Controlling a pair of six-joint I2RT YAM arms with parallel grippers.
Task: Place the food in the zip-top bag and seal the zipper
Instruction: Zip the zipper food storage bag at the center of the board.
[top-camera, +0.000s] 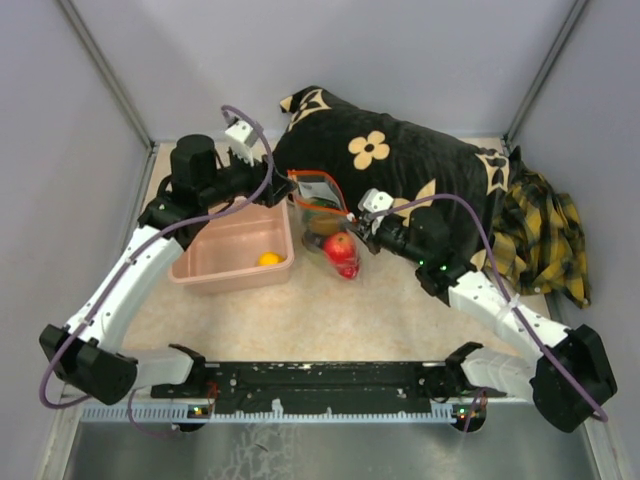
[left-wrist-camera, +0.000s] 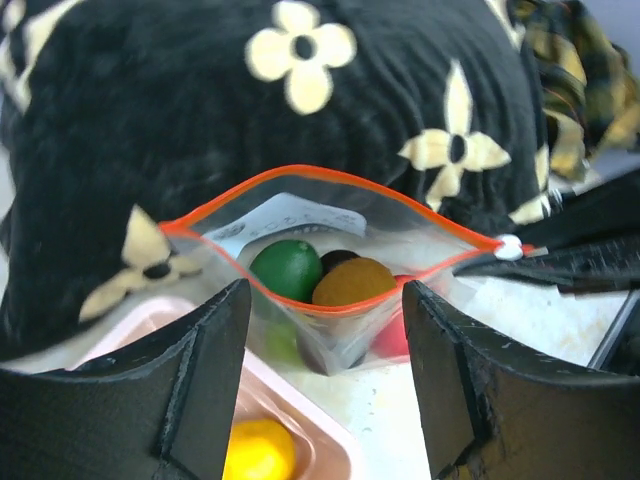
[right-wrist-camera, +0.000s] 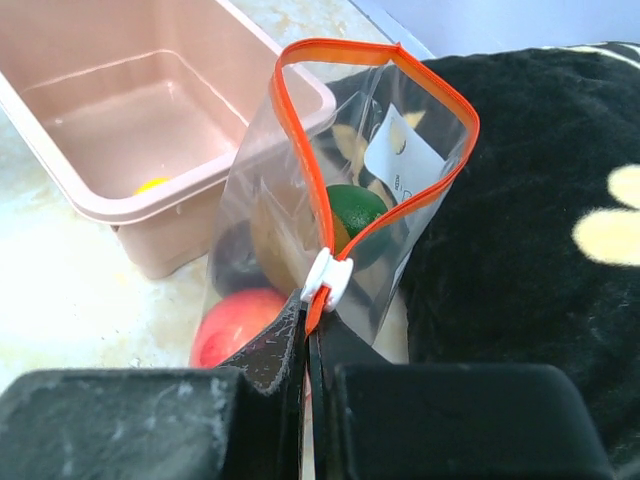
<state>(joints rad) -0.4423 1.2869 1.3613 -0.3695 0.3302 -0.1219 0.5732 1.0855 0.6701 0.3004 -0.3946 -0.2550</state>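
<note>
Your right jaws pinch the zipper (right-wrist-camera: 296, 150) beside its white slider (right-wrist-camera: 327, 278); left jaws hang spread, empty. Loading isn't done: you'd likely fetch the yellow fruit (left-wrist-camera: 258, 452) from the tub (right-wrist-camera: 150, 130) next.

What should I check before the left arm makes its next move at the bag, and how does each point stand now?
1. Mouth of the zip-top bag is open: ok; the zipper forms a wide loop.
2. Bag is held: ok; the right gripper is shut on the zipper just below the white slider.
3. Left gripper is free: ok; it is open and empty, facing the mouth.
4. All food is inside: not ok; a yellow fruit lies in the pink tub.
5. Red fruit is inside the bag: cannot tell.
</note>
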